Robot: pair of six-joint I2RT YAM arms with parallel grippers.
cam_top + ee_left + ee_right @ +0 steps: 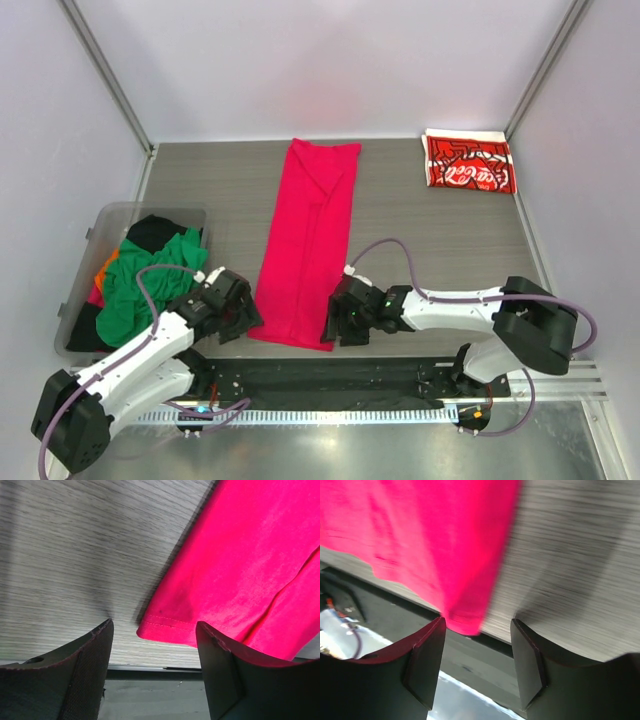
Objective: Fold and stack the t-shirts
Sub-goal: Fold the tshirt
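On my left wrist feed the left gripper (154, 626) has its jaws standing apart with nothing pinched between them. A hemmed near corner of the crimson-pink t-shirt (308, 240) lies flat on the wooden table (430, 230) in line with the gap. The cloth runs behind the finger on the right of that view, and I cannot tell whether it touches the finger. On the other feed the right gripper (479, 622) is also spread, its pads bare. The shirt's other near corner sits right at the tip of the finger on the left of that view, at the table's near edge, and I cannot say for sure whether they touch. From above, I see both grippers low at the near end of the shirt, one at each side of its near hem. The shirt itself is folded lengthwise into a long strip that runs up the middle of the table from the near edge to the far edge. The red Coca-Cola t-shirt (468, 163) lies folded in the far right corner, well apart from the strip. At the left edge a clear plastic bin (125, 209) holds a heap of the other tees, with the green t-shirt (140, 285) on top, the black t-shirt (152, 232) behind it and the orange t-shirt (105, 268) showing at the side.
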